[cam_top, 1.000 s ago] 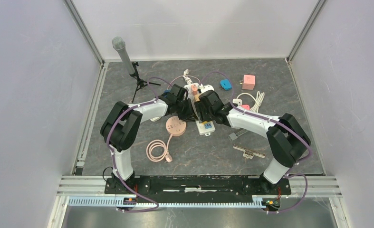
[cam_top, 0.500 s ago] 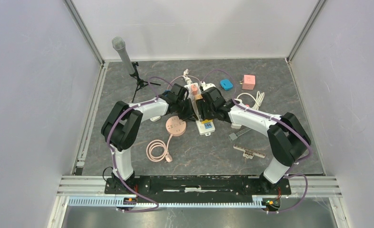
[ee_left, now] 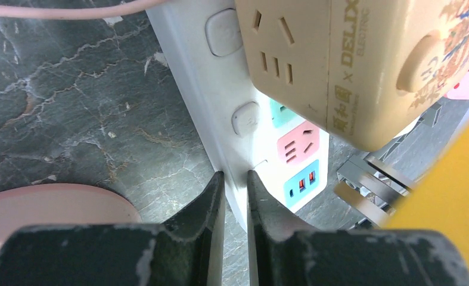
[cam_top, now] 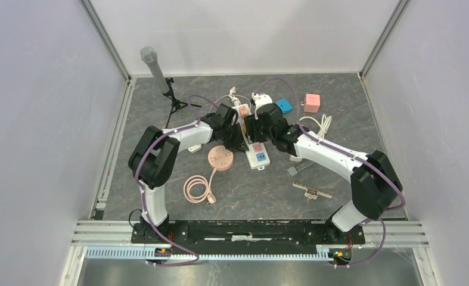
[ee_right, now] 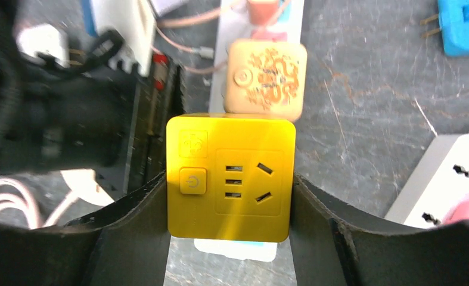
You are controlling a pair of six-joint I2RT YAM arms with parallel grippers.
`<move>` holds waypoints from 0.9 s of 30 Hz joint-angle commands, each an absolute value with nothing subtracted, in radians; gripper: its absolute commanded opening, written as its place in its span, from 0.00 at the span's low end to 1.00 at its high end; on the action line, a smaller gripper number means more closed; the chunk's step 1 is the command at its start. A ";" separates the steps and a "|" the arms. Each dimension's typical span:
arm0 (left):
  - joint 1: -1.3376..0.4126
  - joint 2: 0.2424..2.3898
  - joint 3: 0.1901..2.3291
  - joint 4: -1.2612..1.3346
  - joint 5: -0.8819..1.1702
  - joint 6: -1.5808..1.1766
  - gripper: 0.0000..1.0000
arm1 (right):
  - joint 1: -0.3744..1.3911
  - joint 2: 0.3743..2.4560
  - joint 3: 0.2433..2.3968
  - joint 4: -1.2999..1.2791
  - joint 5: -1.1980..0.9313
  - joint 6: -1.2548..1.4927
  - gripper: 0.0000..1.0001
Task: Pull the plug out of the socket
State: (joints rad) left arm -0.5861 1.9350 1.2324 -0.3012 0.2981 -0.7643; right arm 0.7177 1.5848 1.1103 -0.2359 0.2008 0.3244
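Note:
A white power strip point(cam_top: 258, 157) lies mid-table, with a beige cube adapter point(ee_right: 266, 75) still plugged into it. My left gripper point(cam_top: 238, 136) is shut on the strip's long edge point(ee_left: 235, 179), one finger on each side of it. My right gripper point(cam_top: 254, 127) is shut on a yellow cube plug point(ee_right: 230, 177), its fingers on the plug's two sides. The plug hangs above the strip's near end. In the left wrist view the yellow plug point(ee_left: 452, 196) shows at the right with bare metal prongs point(ee_left: 363, 190) under it, clear of the pink socket point(ee_left: 297, 143).
A microphone on a stand point(cam_top: 156, 68) is at the back left. A pink round reel point(cam_top: 220, 158) and its cable loop point(cam_top: 197, 188) lie left of the strip. A blue plug point(cam_top: 283, 106), a pink cube point(cam_top: 311, 102), a second white strip point(cam_top: 308, 126) and a comb-like bar point(cam_top: 313, 190) lie to the right.
My right gripper has moved up and toward the back with the yellow plug, uncovering the strip's near sockets. My left gripper has stayed on the strip.

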 commanded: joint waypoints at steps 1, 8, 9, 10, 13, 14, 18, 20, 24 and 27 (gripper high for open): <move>-0.601 2.029 1.195 -0.436 0.170 -0.687 0.16 | 0.725 1.559 1.080 -0.112 0.161 0.364 0.00; -0.600 2.023 1.193 -0.433 0.177 -0.683 0.16 | 0.702 1.526 1.122 -0.195 0.260 0.342 0.00; -0.600 2.023 1.193 -0.424 0.187 -0.684 0.16 | 0.688 1.521 1.133 -0.213 0.264 0.338 0.00; -0.600 2.022 1.193 -0.419 0.196 -0.683 0.17 | 0.676 1.512 1.139 -0.222 0.264 0.336 0.00; -0.600 2.005 1.225 -0.408 0.248 -0.641 0.21 | 0.614 1.474 1.133 -0.241 0.238 0.335 0.00; -0.600 1.990 1.237 -0.407 0.263 -0.628 0.23 | 0.591 1.461 1.129 -0.247 0.226 0.336 0.00; -0.602 1.928 1.283 -0.411 0.280 -0.599 0.36 | 0.468 1.399 1.104 -0.258 0.192 0.325 0.00; -0.602 1.902 1.304 -0.416 0.293 -0.604 0.48 | 0.389 1.374 1.101 -0.265 0.188 0.310 0.00; -0.601 1.851 1.316 -0.428 0.323 -0.620 0.71 | 0.225 1.355 1.113 -0.275 0.119 0.304 0.00; -0.602 1.807 1.309 -0.427 0.340 -0.625 0.82 | 0.084 1.363 1.118 -0.256 0.052 0.334 0.00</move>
